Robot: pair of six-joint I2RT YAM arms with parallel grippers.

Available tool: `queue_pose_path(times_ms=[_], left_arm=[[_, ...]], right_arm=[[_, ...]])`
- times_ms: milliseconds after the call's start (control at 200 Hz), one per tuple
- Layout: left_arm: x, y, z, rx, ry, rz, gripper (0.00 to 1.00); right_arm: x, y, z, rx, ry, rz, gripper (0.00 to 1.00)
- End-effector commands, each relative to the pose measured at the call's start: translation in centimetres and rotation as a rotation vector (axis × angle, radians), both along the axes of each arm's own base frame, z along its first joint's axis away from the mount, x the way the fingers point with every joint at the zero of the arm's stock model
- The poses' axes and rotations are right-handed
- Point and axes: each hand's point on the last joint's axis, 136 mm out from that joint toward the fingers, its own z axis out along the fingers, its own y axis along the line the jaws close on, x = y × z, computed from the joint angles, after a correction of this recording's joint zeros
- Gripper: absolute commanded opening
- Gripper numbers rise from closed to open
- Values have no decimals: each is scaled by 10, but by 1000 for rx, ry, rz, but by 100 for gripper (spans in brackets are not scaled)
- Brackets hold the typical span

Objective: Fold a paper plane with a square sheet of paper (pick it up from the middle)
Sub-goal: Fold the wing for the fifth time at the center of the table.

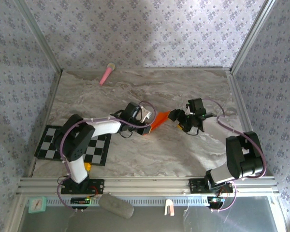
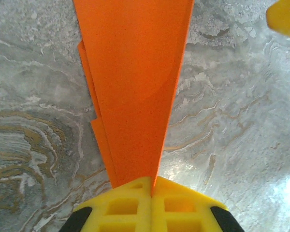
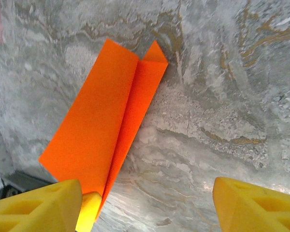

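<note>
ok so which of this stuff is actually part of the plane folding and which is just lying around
Part of the job: orange paper, folded into a narrow dart; left gripper, shut on its narrow end; right gripper, open near it.
Just lying about: pink stick; checkered mat; grey lump.

In the left wrist view the paper plane runs off the top; its narrow end hides inside the left gripper.

In left gripper, paper plane (mat leftward)
</note>
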Motion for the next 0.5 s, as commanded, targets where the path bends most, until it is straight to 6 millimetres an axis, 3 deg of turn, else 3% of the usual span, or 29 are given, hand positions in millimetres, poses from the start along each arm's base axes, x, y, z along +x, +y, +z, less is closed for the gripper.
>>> queue_pose_path(times_ms=[0,495], left_arm=[[-8,-3,-4,-30,132,29,0],[-8,-8,-16,-83,244,113,0]], right_arm=[[-1,10,10,33,-107,102,70],[-10,68,18,156,-233,264,53]])
